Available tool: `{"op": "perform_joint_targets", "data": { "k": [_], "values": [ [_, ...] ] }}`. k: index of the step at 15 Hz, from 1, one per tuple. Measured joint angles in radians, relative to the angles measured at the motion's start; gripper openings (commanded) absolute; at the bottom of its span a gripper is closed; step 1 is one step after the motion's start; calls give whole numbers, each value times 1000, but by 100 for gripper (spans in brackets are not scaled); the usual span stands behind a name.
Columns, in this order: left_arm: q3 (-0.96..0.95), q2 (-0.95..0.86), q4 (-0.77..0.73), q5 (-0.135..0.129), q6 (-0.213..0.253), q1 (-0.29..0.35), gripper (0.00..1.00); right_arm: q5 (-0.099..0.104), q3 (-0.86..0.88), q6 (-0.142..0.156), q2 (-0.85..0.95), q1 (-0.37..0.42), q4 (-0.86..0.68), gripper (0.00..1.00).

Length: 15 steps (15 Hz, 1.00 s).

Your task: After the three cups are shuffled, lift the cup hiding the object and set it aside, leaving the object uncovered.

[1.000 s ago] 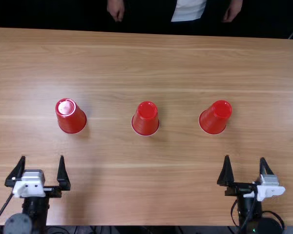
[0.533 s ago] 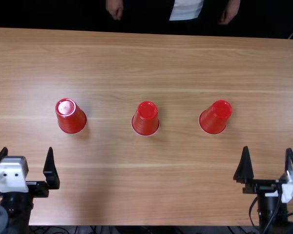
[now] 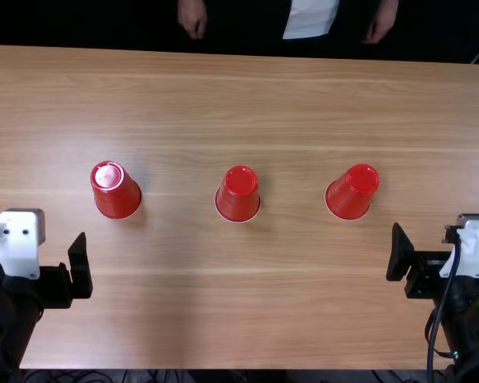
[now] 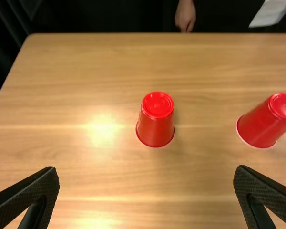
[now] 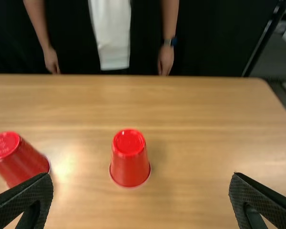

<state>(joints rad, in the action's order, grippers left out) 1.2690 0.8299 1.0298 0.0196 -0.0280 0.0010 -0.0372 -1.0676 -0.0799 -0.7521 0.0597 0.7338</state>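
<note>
Three red cups in a row across the middle of the bench (image 3: 239,96), well apart from one another: left cup (image 3: 116,191), middle cup (image 3: 239,195), right cup (image 3: 351,192). All upside down, mouths flat on the wood, closed bases up. Long axis of each straight up from the bench, tapering from wide rim below to narrow base above, upright, no real lean. Hiding place of the object: impossible to tell from here, with no sign of it under any rim.

Left tool (image 4: 144,191) down toward the bench's near edge, out to the left of the left cup and clear of it. Fingers spread wide, gripping nothing. Right tool (image 5: 140,191) mirrored on the other side, near the right cup but not touching, likewise splayed and empty.

Now handling, and only a judgement: thin plastic by the look, so very light, springy in the wall, easy to dent or to tip with a careless nudge. Smooth glossy sides, probably a bit slippery, and narrowing upward, so liable to squirt out of a hard pinch high up. Best bet: across the wall somewhere around mid-height, fingers on opposite sides, gentle squeeze only. Then straight up along the axis, to spare the hidden object a drag or a roll. Set-down spot: on the bench, off to one side of the row.
</note>
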Motion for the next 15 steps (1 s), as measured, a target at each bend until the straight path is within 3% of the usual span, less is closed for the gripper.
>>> {"op": "perform_joint_targets", "data": {
  "k": [7,13,15],
  "values": [
    [220,276,224,0,-49,-3,100,0,-160,0,-195,0,280,100],
    [274,369,265,-1,-55,-16,100,0,-282,2,-307,0,359,100],
    [305,407,264,2,-55,-55,100,-1,-283,2,-322,0,362,100]
  ]
}}
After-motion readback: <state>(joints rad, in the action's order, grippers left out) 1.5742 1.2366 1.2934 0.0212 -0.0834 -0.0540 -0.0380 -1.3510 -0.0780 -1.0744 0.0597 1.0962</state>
